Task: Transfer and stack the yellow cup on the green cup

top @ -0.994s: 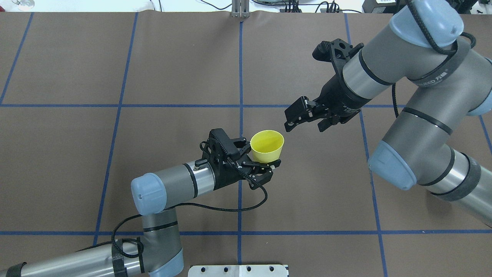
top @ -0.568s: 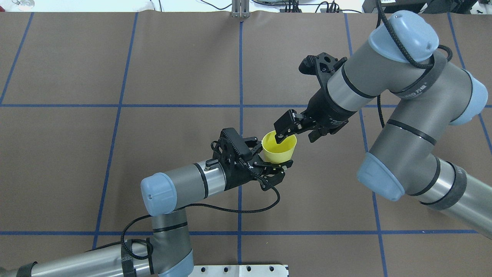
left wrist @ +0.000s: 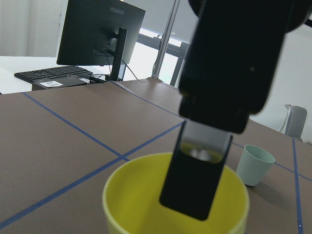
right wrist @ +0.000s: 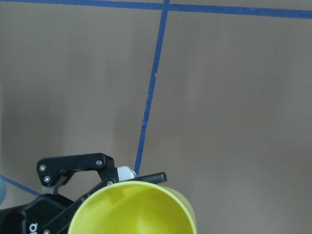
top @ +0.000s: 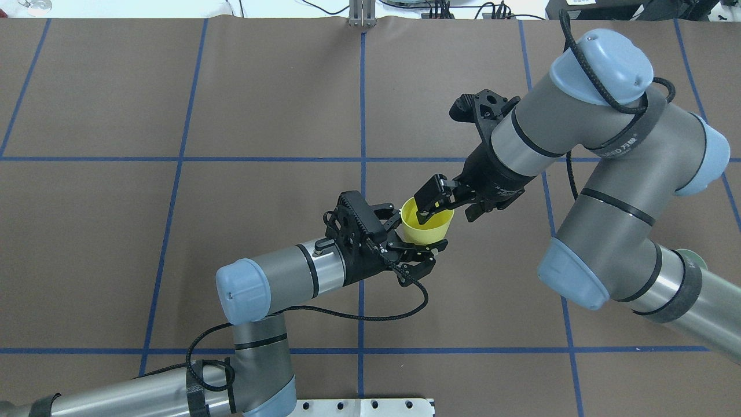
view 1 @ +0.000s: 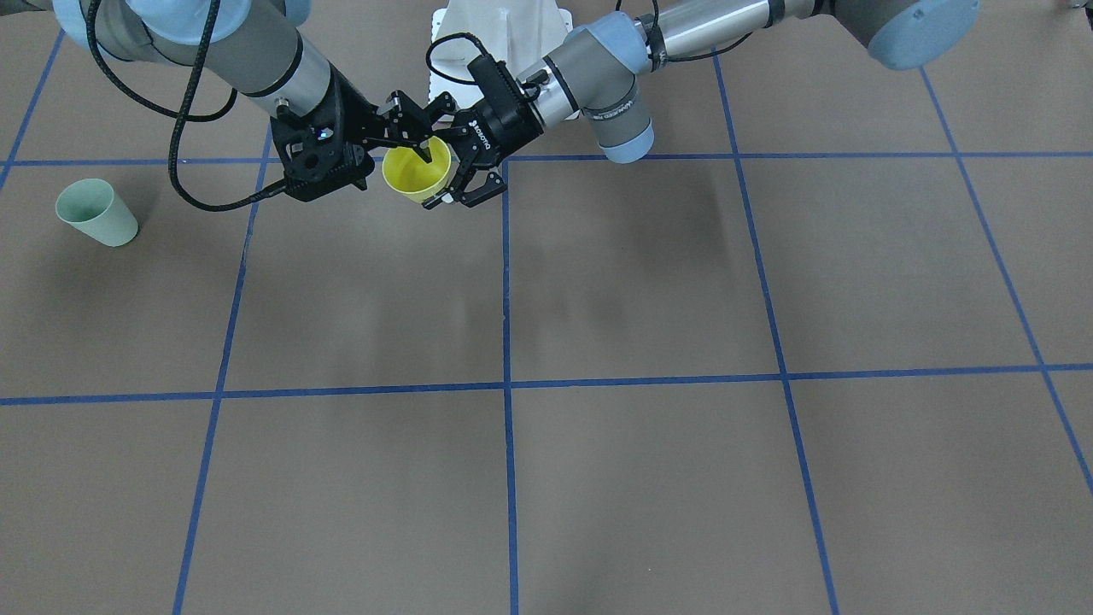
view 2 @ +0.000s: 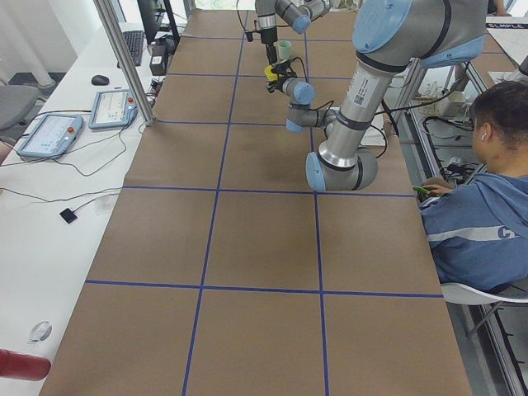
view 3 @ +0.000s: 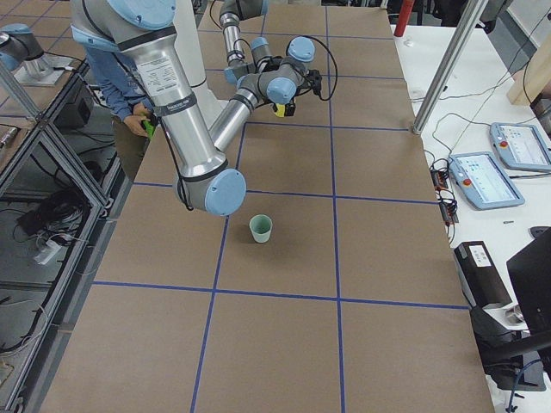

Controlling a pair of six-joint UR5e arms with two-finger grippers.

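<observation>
We saw the left gripper (top: 419,227) reaching in low from the side, clamped on the yellow cup (top: 431,230), which it held up off the table (top: 260,116). The right gripper (top: 447,213) angled down, jaws apart, with one finger (left wrist: 195,180) inside the rim. The front view showed the green cup (view 1: 96,212) standing well off to the left, while overhead the right arm (top: 608,191) mostly hid it.

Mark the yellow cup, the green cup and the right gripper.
yellow cup (top: 425,233), overhead exterior view, outer wall below the rim.
green cup (view 1: 107,226), exterior front-facing view, its side wall.
right gripper (top: 448,215), overhead exterior view, midway between its fingertips.
</observation>
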